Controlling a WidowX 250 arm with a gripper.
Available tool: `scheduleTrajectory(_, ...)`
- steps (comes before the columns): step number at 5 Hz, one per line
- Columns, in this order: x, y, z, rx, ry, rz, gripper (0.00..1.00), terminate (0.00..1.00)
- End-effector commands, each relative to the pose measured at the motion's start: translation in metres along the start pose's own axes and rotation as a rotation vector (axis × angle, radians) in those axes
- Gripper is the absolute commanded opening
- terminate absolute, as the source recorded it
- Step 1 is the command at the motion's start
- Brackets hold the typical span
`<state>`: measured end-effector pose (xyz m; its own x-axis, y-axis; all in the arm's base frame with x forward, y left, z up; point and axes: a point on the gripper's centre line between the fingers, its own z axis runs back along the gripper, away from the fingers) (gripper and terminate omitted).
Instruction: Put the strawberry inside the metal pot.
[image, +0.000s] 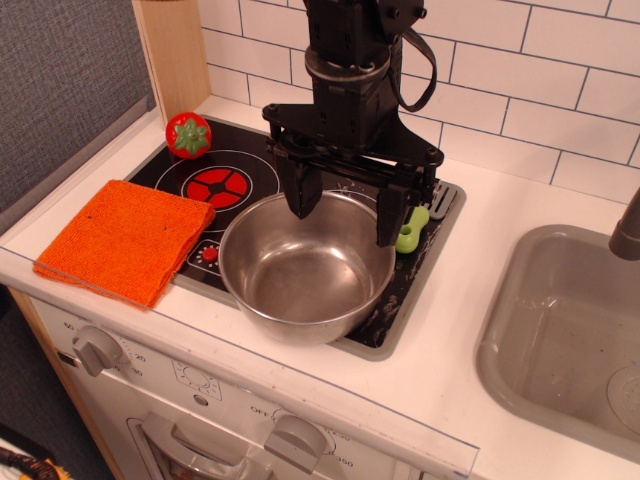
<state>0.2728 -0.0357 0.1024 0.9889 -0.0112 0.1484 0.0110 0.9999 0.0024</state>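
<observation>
One robot arm hangs over a toy kitchen counter, its black gripper (347, 212) poised just above the far rim of the metal pot (306, 268). The jaws stand wide apart, one finger (304, 190) dipping over the pot's back-left rim and the other over the back-right rim, with nothing held between them. The pot is a shiny steel bowl, upright and bare inside, sitting on the front right part of the black stovetop (248, 170) and overhanging its front edge a little.

The strawberry (188, 135) rests well apart from the pot, at the far left corner of the stovetop, close to the wooden side panel (178, 50). It is glossy red with a green leafy cap facing the camera. Between it and the pot lies the red burner circle (216, 185), printed flat on the stovetop.

An orange cloth (127, 237), folded into a rough square, lies on the white surface (500, 215) to the left, its right edge overlapping the stovetop's left side. The green handle of a toy spatula sits just behind the pot's right rim, partly hidden by the right finger. To the right is the grey sink basin (560, 330), with a dark faucet end (627, 230) at the picture's edge. Grey knobs (96, 349) line the front panel below, and white tiles (520, 90) back the counter
</observation>
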Motion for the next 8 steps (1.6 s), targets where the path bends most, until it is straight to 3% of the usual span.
scheduleTrajectory(1,0.0,0.0,0.0,0.0,0.0,0.0,1.0,0.0)
scheduleTrajectory(3,0.026,0.051,0.006,0.024,-0.019,0.129,1.0,0.0)
scheduleTrajectory(4,0.042,0.092,0.007,0.051,-0.043,0.233,1.0,0.0)
scheduleTrajectory(6,0.077,0.147,-0.02,0.157,-0.025,0.45,1.0,0.0)
scheduleTrajectory(8,0.089,0.21,-0.044,0.19,0.014,0.603,1.0,0.0)
